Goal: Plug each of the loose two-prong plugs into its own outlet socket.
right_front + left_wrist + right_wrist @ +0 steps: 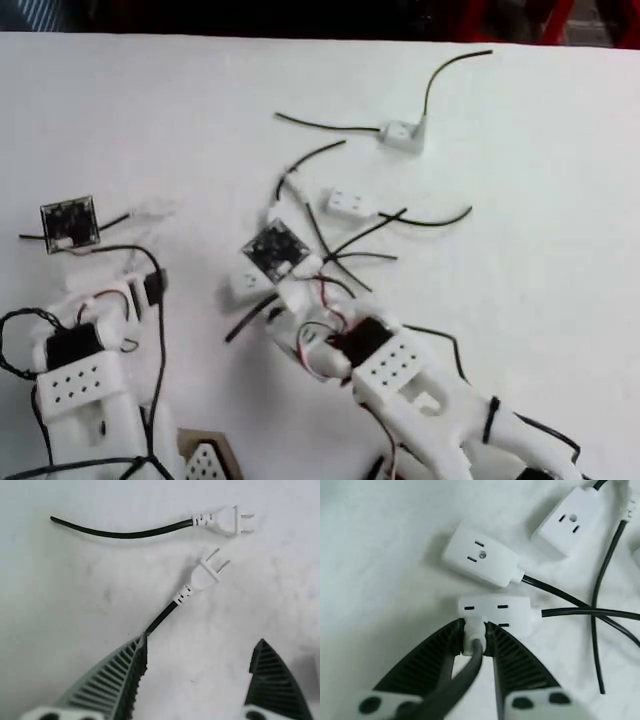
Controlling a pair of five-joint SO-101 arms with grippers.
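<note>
The right pincer is shut tight on a white plug, whose black cord runs back between the fingers toward the wrist. The plug's long axis follows the pincer's own line, and its front end presses against the long side of the nearest outlet; the prongs are hidden, so how deep it sits cannot be told. That outlet lies flat and crosswise to the pincer on the counter, its cord leaving from one short end. Just beyond it, close but apart, a second outlet lies slanted with its slots facing up, and a third outlet lies farther off among black cords. The side away from the cords is bare counter. The left pincer is spread wide with nothing in it. Ahead of it, between the lines of its two fingers, the near loose plug lies flat, prongs slanting away from the pincer, cord trailing back to the tip of one finger. Beyond it and apart, the far loose plug lies crosswise, cord stretched one way, prongs the other. In the high view the counter's far edge lies well past all the outlets, with wide bare room to the right arm's right
</note>
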